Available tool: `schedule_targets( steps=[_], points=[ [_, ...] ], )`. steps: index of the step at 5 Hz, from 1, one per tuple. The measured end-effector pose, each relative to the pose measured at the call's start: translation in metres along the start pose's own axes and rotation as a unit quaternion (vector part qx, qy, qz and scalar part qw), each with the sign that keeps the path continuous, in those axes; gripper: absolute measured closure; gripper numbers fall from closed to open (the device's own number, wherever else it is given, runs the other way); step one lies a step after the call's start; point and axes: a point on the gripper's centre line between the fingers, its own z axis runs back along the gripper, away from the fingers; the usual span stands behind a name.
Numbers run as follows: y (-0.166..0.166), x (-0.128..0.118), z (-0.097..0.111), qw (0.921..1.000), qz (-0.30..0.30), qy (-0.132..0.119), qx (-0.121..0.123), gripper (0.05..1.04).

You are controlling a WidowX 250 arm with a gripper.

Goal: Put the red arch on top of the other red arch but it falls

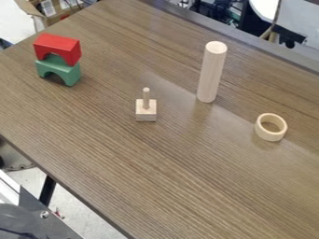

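Note:
One red arch rests on top of a green arch at the table's upper left. Both stand upright with their openings facing down, stacked and touching. The red one sits roughly in line with the green one beneath it.
A small wooden block with a thin peg stands mid-table. Right of it rises a tall wooden cylinder, with a wooden ring farther right. The table ends in a diagonal edge at lower left, beyond which lies dark metal equipment.

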Motion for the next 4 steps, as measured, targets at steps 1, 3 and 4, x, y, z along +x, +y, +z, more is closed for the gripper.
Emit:
schedule_targets(
  steps=[1, 3, 4],
  points=[
    [0.01, 0.018, 0.026, 0.9986, 0.045, -0.018, -0.02, 0.487],
    [0.044, 0.048, 0.029, 0.9895, 0.092, -0.092, 0.061, 0.487],
    [0.054, 0.06, 0.025, 0.9853, 0.11, -0.104, 0.079, 0.487]
  ],
)
